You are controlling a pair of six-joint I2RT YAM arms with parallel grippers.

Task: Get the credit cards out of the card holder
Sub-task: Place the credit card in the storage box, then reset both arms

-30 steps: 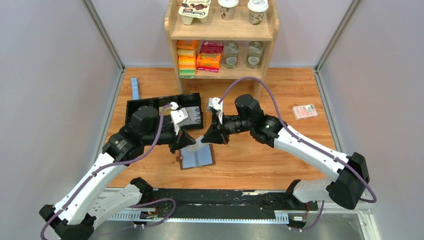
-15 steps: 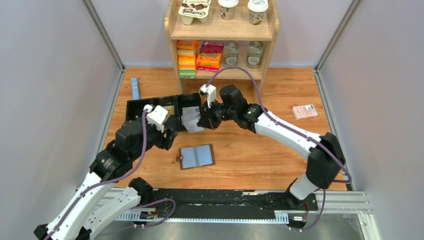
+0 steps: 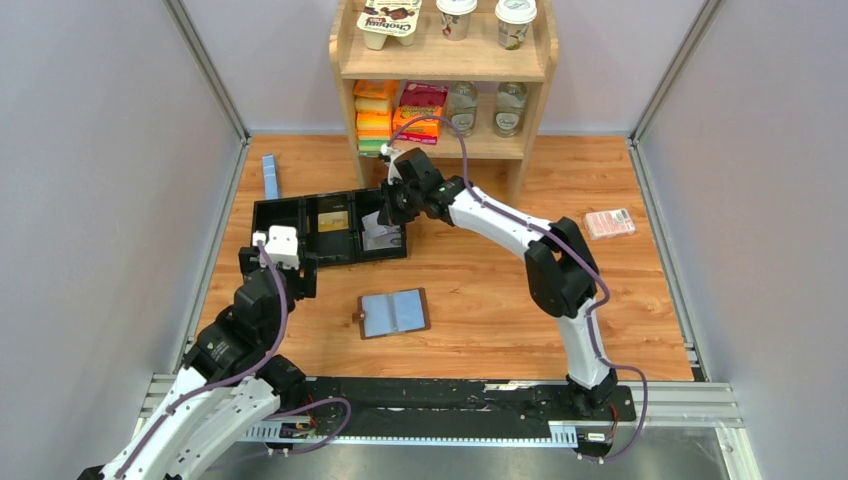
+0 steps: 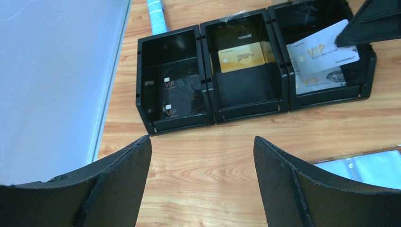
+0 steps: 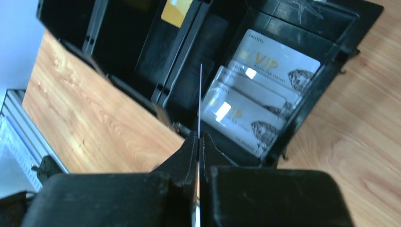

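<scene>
The card holder lies open on the wooden table, grey-blue inside up; its corner shows in the left wrist view. My right gripper is shut on a silvery credit card, seen edge-on from its wrist camera, held tilted over the right compartment of the black tray. More silvery cards lie in that compartment. My left gripper stands open with nothing between its fingers, near the tray's front left.
The tray's middle compartment holds a gold card, the left one dark cards. A wooden shelf with goods stands behind the tray. A pink-red packet lies at the right, a blue strip at the back left.
My right gripper shut on the card held by my left gripper in mid-air and carried it back over the tray's right compartment. My left gripper opened and drew back to the left front.
</scene>
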